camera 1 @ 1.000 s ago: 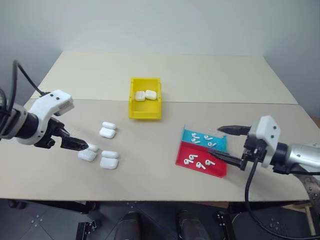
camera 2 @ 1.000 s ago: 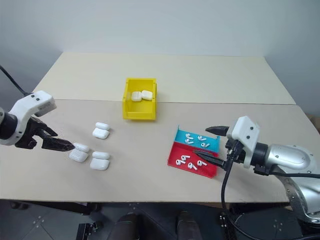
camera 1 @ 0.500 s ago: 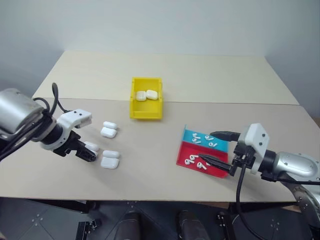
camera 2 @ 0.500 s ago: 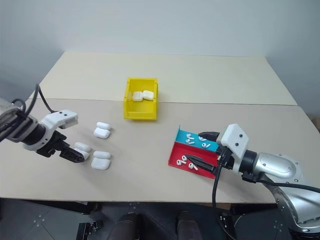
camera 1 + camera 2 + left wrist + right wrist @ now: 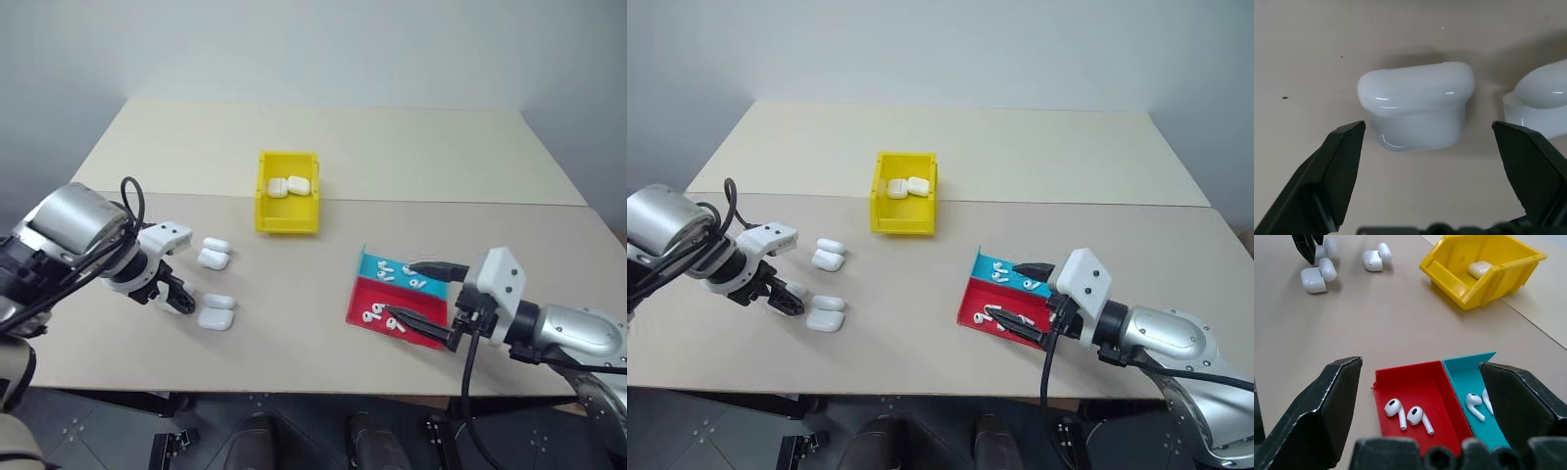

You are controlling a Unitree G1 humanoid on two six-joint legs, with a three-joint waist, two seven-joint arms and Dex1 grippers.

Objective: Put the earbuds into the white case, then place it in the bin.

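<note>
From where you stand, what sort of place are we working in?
Probably a lab or test bench: a bare beige table against a plain grey wall, set with only a yellow bin, small sorting trays and white cases.

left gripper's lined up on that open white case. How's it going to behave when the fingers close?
The white case looks like glossy, rounded hard plastic, so it is probably stiff but slippery and could squirt out between the fingers. Its flipped-open lid makes it uneven, so it may tip or the lid may snap shut when squeezed. It seems small and light, and likely to slide on the smooth table if nudged.
</note>
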